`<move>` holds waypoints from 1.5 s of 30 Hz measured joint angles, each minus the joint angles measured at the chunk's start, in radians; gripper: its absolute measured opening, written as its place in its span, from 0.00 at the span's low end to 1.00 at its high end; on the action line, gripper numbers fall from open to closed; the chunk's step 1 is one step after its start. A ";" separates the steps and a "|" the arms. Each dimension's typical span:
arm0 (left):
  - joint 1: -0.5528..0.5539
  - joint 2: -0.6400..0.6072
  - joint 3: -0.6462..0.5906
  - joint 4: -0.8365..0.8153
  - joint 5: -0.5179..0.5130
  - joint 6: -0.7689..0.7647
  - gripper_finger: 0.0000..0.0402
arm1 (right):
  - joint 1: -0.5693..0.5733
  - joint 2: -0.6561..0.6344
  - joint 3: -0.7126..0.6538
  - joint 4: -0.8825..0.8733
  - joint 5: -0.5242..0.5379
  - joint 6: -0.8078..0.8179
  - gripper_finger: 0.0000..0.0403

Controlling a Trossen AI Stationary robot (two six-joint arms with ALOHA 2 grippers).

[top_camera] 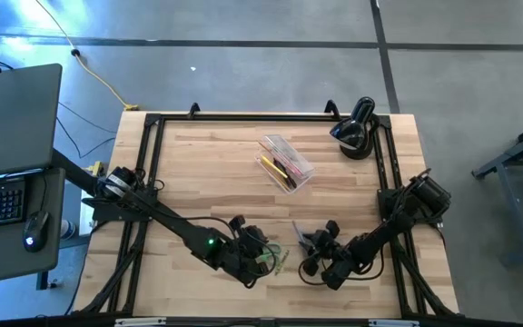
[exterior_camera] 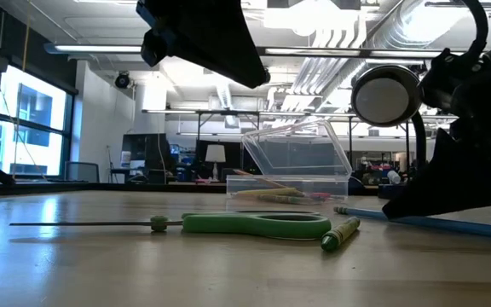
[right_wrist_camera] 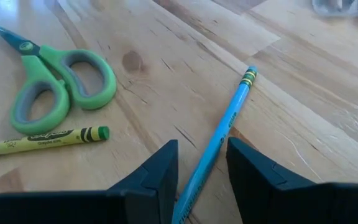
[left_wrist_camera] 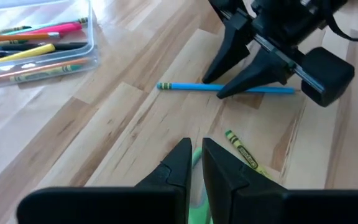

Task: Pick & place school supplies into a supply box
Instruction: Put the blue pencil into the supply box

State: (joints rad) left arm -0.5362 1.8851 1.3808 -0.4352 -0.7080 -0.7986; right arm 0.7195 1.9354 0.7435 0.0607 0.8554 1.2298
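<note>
The clear supply box (top_camera: 286,163) stands mid-table with its lid up and holds several pens and pencils (left_wrist_camera: 30,43). Green-handled scissors (exterior_camera: 254,224) lie flat near the table's near edge, with a yellow-green crayon (right_wrist_camera: 42,142) beside them. A blue pencil (right_wrist_camera: 219,134) lies flat to their right. My right gripper (right_wrist_camera: 202,171) is open and low at the table, one finger on each side of the blue pencil's middle. My left gripper (left_wrist_camera: 195,149) hangs above the scissors' handles (left_wrist_camera: 196,160), its fingers only a narrow gap apart, holding nothing.
A black rounded device (top_camera: 357,129) stands at the table's far right corner. A dark frame (top_camera: 152,145) runs along the table's edges. Bare wood lies between the box and the grippers and across the table's left half. A laptop (top_camera: 12,109) sits on a stand off the table's left side.
</note>
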 joint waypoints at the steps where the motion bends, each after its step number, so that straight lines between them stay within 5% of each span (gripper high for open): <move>1: 0.000 0.000 0.000 0.000 -0.004 0.000 0.17 | 0.000 0.000 0.000 0.000 0.004 -0.005 0.29; 10: 0.000 0.000 0.000 -0.001 -0.009 0.008 0.17 | -0.050 0.000 0.002 0.051 -0.024 -0.253 0.29; 22: 0.000 0.000 0.000 -0.003 -0.017 0.008 0.17 | -0.105 0.002 0.005 0.091 0.025 -0.357 0.29; 38: 0.000 0.000 0.000 -0.010 -0.020 0.008 0.17 | -0.249 0.000 -0.006 -0.013 0.089 -0.156 0.29; 41: 0.000 0.000 0.000 -0.010 -0.020 0.008 0.17 | -0.255 0.000 -0.006 -0.018 0.077 -0.158 0.24; 45: 0.000 0.000 0.000 -0.011 -0.020 0.008 0.17 | -0.253 0.000 -0.007 -0.026 0.065 -0.164 0.07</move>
State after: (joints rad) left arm -0.5365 1.8851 1.3804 -0.4458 -0.7277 -0.7902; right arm 0.4666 1.9358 0.7368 0.0343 0.9204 1.0655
